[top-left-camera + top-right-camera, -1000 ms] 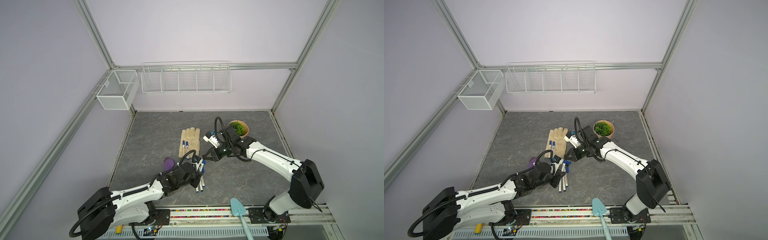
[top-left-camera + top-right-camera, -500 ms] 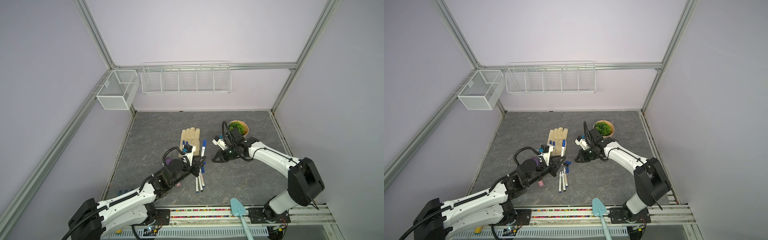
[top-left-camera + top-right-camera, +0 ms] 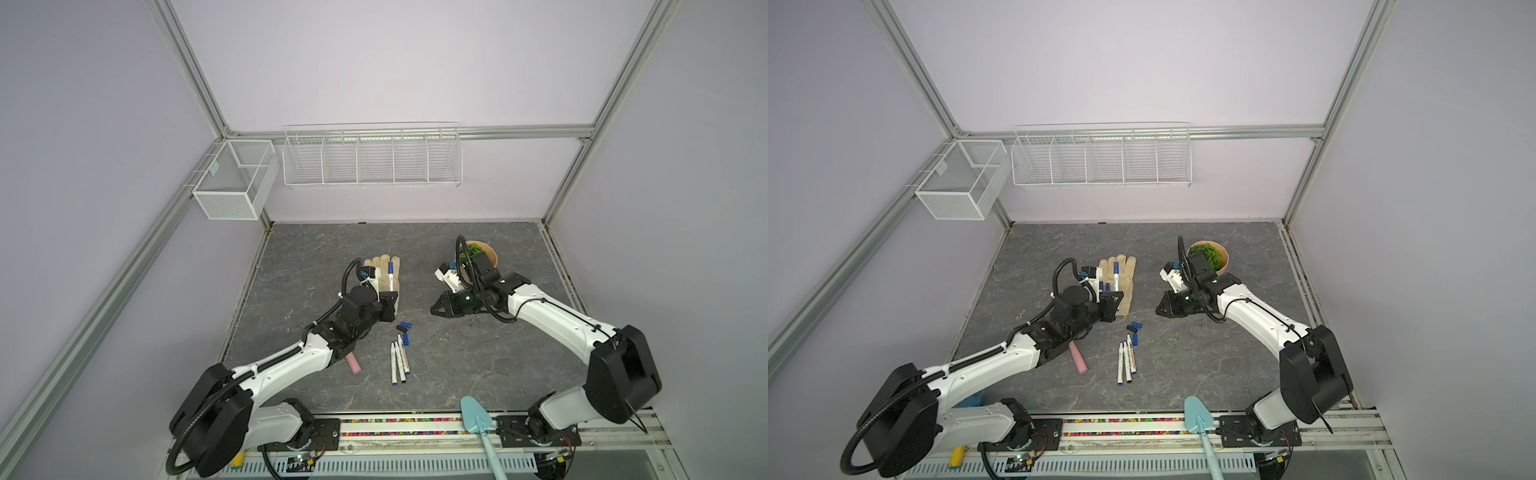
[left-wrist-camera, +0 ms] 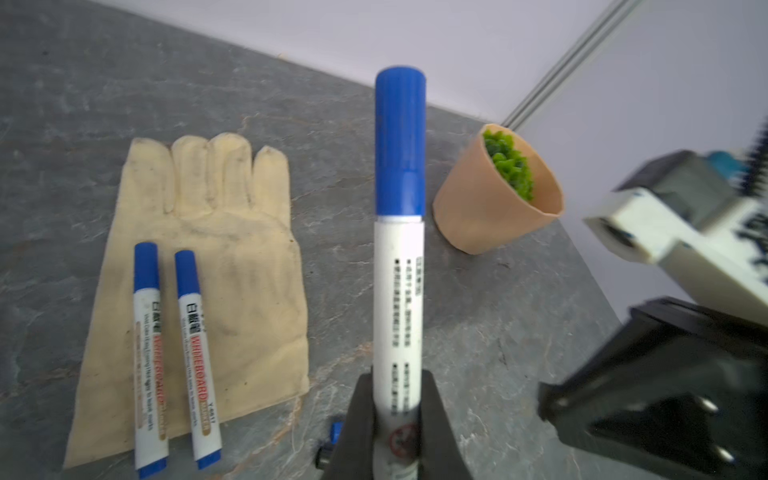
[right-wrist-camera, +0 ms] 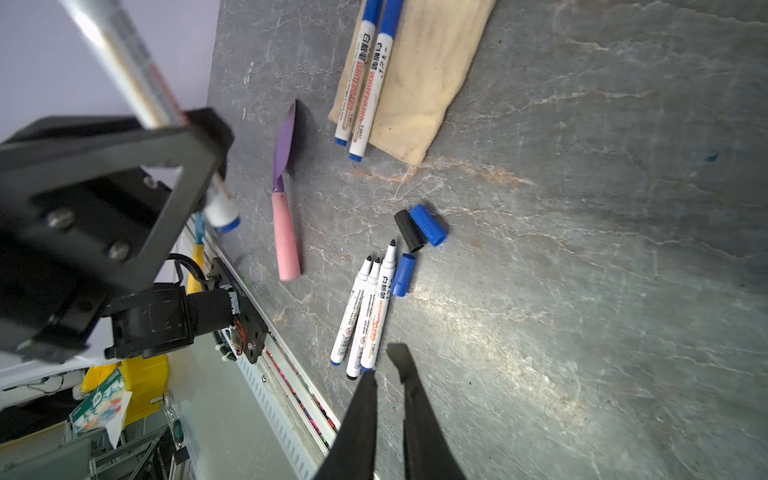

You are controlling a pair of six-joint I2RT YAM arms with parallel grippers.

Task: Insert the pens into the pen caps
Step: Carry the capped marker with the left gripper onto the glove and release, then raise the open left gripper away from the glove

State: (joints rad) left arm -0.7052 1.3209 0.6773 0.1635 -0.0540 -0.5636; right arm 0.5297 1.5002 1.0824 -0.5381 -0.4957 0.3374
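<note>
My left gripper (image 4: 395, 386) is shut on a white pen (image 4: 398, 291) with a blue cap (image 4: 400, 141) seated on its end, held in the air over the near end of the beige glove (image 4: 232, 232). In both top views that pen (image 3: 390, 274) (image 3: 1116, 276) points away from the gripper (image 3: 388, 305). Two capped pens (image 4: 170, 345) lie on the glove. Three uncapped pens (image 3: 398, 361) (image 5: 365, 311) lie side by side on the table. Next to their tips lie two blue pen caps (image 5: 428, 225) (image 5: 403, 275) and a black one (image 5: 409, 230). My right gripper (image 5: 384, 361) (image 3: 436, 309) hovers right of the caps, slightly open and empty.
A purple trowel with a pink handle (image 5: 286, 237) (image 3: 353, 363) lies beside my left arm. A potted plant (image 3: 486, 251) stands behind my right arm. A teal trowel (image 3: 478, 419) rests on the front rail. One wire basket hangs on the back wall and one on the left wall.
The two grippers, close together at the centre a second ago, have parted. My left carried the capped pen back toward the glove. My right drew away to the right and its jaws opened a little.
</note>
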